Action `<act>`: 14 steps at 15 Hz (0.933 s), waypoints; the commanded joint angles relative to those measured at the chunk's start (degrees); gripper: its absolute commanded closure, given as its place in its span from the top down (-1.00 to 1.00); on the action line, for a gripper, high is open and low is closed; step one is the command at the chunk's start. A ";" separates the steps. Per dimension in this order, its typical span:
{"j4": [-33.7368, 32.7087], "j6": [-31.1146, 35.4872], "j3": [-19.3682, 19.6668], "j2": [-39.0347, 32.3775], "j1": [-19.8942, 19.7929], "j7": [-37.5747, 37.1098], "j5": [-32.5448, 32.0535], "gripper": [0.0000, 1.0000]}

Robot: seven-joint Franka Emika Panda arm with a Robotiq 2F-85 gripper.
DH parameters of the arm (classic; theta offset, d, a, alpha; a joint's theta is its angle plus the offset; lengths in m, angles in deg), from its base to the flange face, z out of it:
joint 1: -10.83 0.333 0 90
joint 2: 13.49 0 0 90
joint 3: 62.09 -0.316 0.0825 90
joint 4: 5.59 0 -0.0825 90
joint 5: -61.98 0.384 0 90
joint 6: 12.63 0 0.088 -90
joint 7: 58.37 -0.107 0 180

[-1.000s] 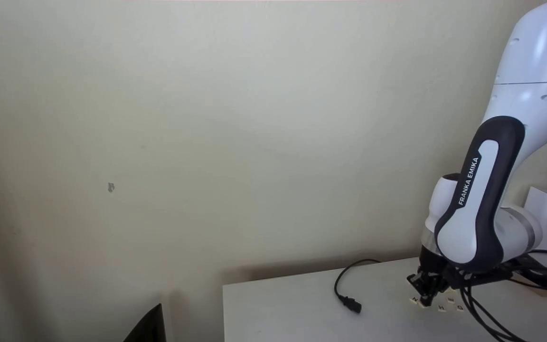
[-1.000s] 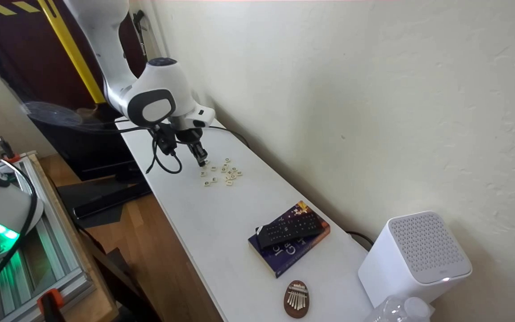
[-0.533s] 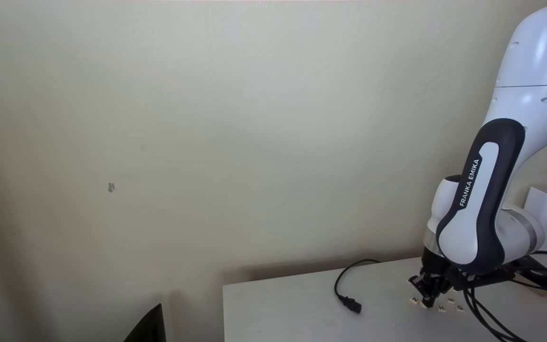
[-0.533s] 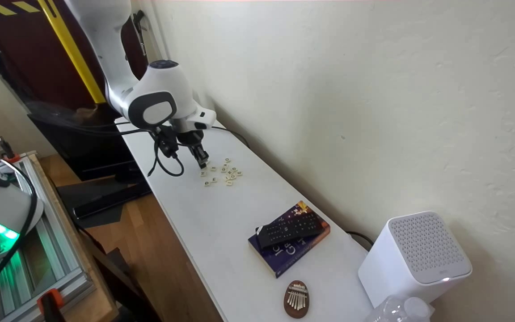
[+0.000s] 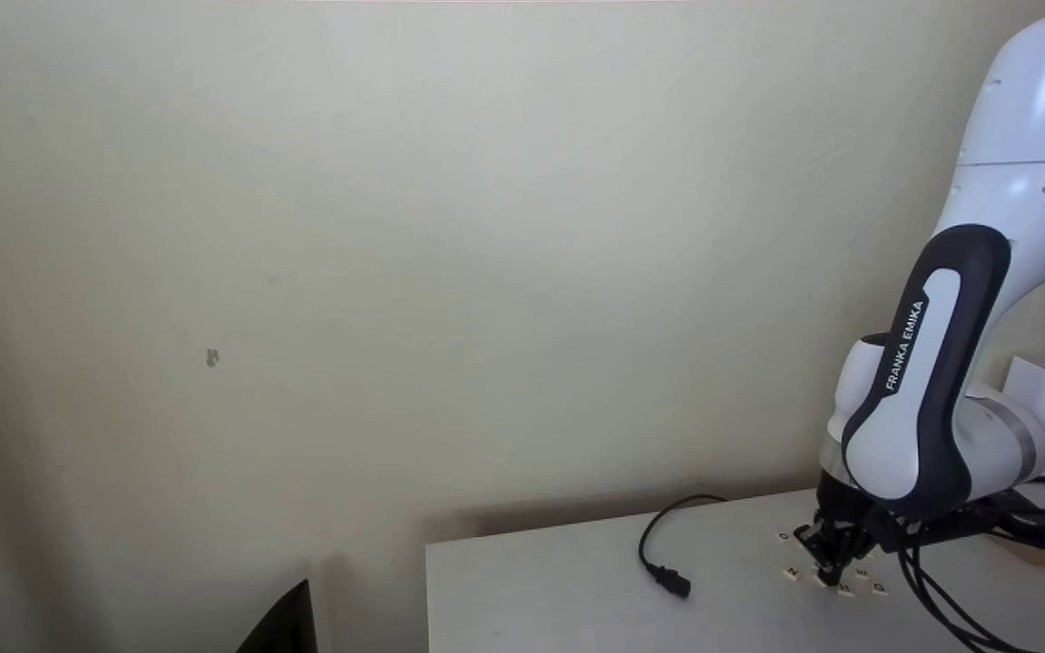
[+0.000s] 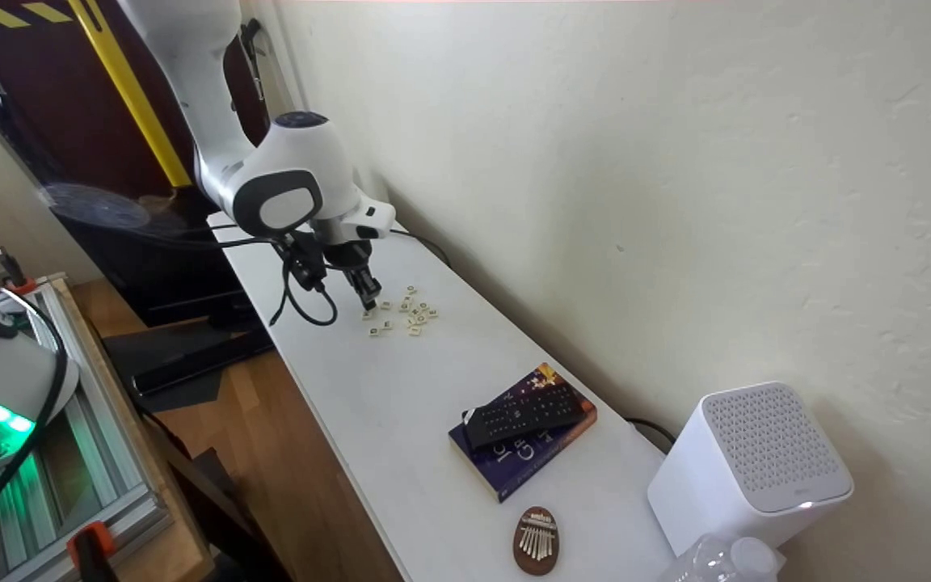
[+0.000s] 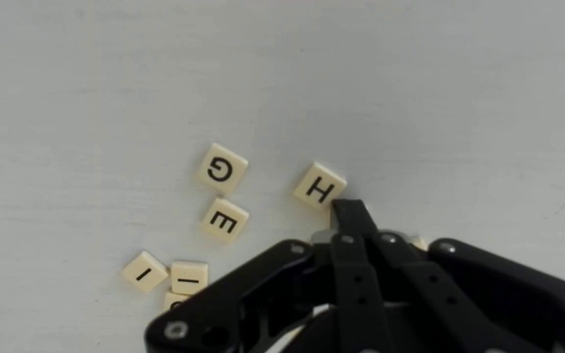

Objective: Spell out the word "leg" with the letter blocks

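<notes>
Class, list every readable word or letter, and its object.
"FRANKA EMIKA": white jointed robot arm
"KA": white machine with green lights
"G": small square cream block
"E": cream block
"H": cream block
"I": two cream blocks
"N", apparently: cream block
Partly covered: dark blue book
Too blurred: black remote, white box, other blocks

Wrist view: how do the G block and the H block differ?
The G block is needed for "leg"; the H block is not.
The G block lies clear of the pincer; the H block sits right by its tip, contact unclear.
The G block's letter is mainly curved, the H block's all straight.
Both are pale and face up.
</notes>
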 commanded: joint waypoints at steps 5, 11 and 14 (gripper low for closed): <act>1.29 -2.72 0.28 -1.19 -1.05 4.05 0.38 -1.00; 2.01 -3.28 2.86 -1.29 -0.29 4.55 0.52 -1.00; 2.77 -3.24 3.76 -1.18 -0.34 4.87 0.36 -1.00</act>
